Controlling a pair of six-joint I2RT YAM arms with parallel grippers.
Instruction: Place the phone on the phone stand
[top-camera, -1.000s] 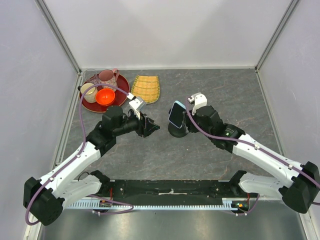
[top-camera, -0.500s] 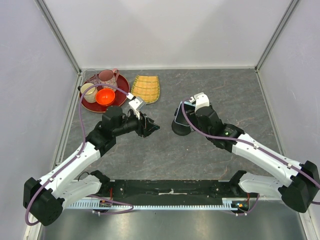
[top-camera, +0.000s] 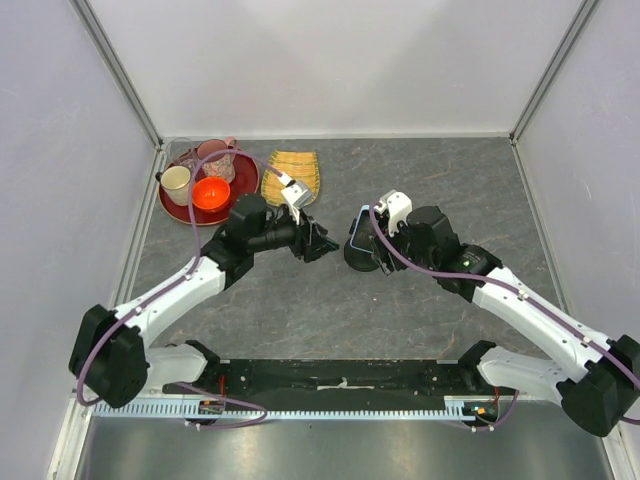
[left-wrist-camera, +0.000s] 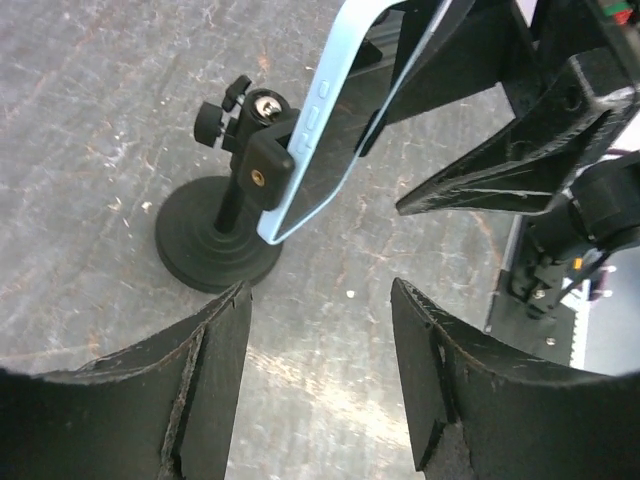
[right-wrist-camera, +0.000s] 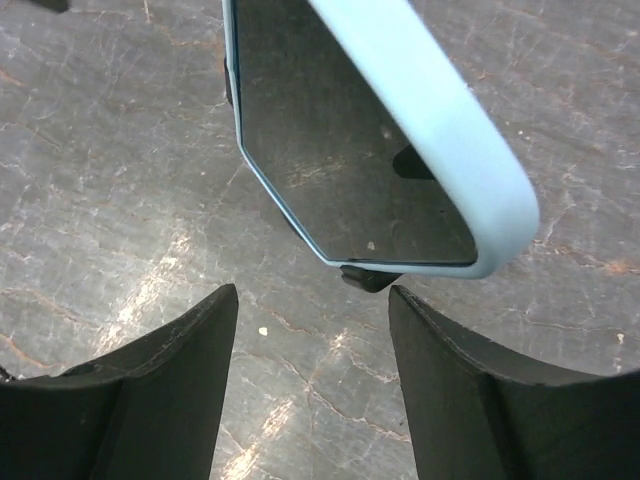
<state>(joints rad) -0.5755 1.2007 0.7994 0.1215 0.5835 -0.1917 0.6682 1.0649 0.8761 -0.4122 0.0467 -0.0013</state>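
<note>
The phone (top-camera: 356, 234), with a black screen and a light blue edge, leans tilted in the clamp head of the black phone stand (top-camera: 357, 262) at mid-table. In the left wrist view the phone (left-wrist-camera: 335, 110) rests against the stand's clamp (left-wrist-camera: 258, 135) above its disc base (left-wrist-camera: 205, 245). My right gripper (top-camera: 373, 243) is open just right of the phone. In its own view the phone (right-wrist-camera: 345, 150) lies just beyond the open gripper (right-wrist-camera: 312, 385), not between the fingers. My left gripper (top-camera: 325, 245) is open and empty just left of the stand, as its own view (left-wrist-camera: 320, 375) also shows.
A red tray (top-camera: 185, 213) at the back left holds an orange bowl (top-camera: 210, 192), a cream cup (top-camera: 177, 182) and a pink jug (top-camera: 214, 155). A yellow woven mat (top-camera: 300, 168) lies beside it, behind my left wrist. Walls enclose the table.
The right gripper has set the phone down into the stand's clamp and opened, drawing back a little. The left arm has swung right, close to the stand.
</note>
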